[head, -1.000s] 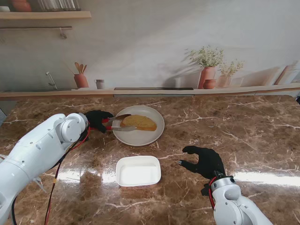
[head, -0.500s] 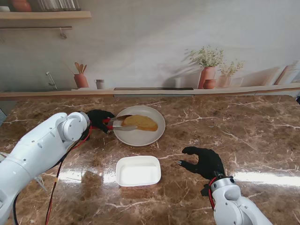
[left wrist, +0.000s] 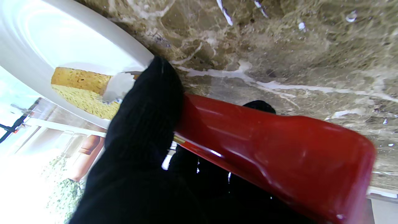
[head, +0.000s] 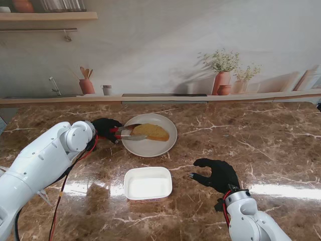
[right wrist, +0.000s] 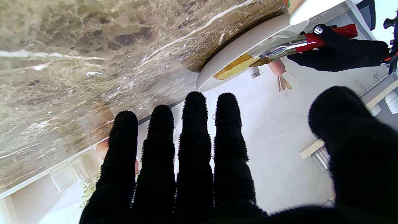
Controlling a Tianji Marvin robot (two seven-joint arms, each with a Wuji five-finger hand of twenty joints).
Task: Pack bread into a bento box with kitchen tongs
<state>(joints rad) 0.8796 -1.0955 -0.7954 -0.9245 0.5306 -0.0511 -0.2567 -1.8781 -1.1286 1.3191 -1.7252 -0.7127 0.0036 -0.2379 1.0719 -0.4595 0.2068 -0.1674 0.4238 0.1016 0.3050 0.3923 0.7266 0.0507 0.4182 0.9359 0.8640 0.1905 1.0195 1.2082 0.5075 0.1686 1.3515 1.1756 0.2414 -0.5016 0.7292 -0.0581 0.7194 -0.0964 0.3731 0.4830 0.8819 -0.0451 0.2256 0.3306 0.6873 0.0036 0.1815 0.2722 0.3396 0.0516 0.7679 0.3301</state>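
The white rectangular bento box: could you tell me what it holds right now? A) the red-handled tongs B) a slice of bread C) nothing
C: the white rectangular bento box shows a bare interior, while the yellow bread slice lies on the round white plate.

It looks like a kitchen. The table [head: 261,130] is brown marble. The back wall is a picture of a kitchen: a shelf [head: 47,16], a pot of wooden spoons [head: 86,83] and vases with flowers [head: 222,75].
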